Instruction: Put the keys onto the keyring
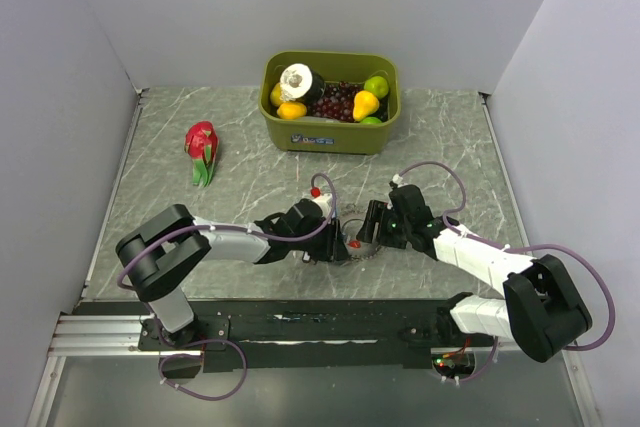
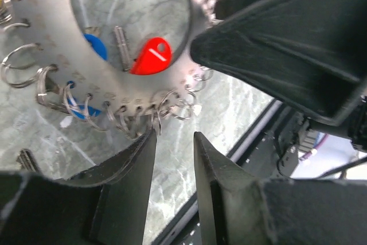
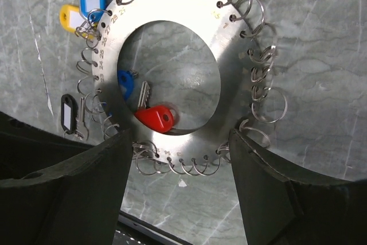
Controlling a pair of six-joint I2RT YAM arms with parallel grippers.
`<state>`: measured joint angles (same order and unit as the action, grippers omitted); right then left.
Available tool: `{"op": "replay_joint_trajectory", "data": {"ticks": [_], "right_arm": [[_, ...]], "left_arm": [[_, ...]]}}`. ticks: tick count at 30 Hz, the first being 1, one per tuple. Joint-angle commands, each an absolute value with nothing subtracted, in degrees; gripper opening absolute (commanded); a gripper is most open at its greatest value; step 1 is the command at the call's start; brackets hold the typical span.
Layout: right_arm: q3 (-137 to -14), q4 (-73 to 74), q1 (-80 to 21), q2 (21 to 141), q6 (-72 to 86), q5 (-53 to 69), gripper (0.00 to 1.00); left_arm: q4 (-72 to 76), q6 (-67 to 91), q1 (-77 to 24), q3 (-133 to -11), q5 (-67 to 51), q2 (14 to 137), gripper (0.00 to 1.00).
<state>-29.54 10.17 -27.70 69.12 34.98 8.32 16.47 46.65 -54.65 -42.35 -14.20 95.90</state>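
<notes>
Two black grippers meet over the flat silvery metal keyring (image 3: pixel 229 50) lying on the grey marbled table (image 1: pixel 160 162), the right gripper (image 3: pixel 180 153) spread wide astride its near rim, the left gripper (image 2: pixel 172 142) parted, touching a small rim loop, red-headed key (image 3: pixel 156 117) and blue-headed key (image 3: pixel 125 82) inside the hole

We are looking at two arms built alike: white shells alternating with bulky matte black joint housings. A thin purple cable is looping along the left arm (image 1: pixel 215 242) and another along the right arm (image 1: pixel 490 267), each curling near its black base plate (image 1: pixel 320 325). The fingers (image 2: pixel 129 164) are showing as broad, wedge-shaped black plastic with smooth faces. White connector clips are sitting near each wrist.
</notes>
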Motion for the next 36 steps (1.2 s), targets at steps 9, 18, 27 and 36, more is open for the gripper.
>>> {"op": "replay_joint_trajectory", "data": {"ticks": [9,18,27,36], "right_arm": [[-29.09,8.09,-27.16,68.55,34.01,8.79,0.75],[-28.92,8.00,-27.16,68.91,34.01,9.05,0.74],[-28.83,7.65,-27.07,69.34,34.01,9.23,0.75],[-28.74,7.38,-27.16,69.35,34.01,9.67,0.75]], "left_arm": [[16.97,46.59,-55.72,-42.19,-8.18,94.22,0.37],[16.44,46.15,-55.81,-42.71,-7.21,95.19,0.33],[17.84,45.09,-55.90,-41.40,-7.47,93.35,0.45],[19.34,43.86,-55.99,-39.73,-6.59,92.54,0.46]]}}
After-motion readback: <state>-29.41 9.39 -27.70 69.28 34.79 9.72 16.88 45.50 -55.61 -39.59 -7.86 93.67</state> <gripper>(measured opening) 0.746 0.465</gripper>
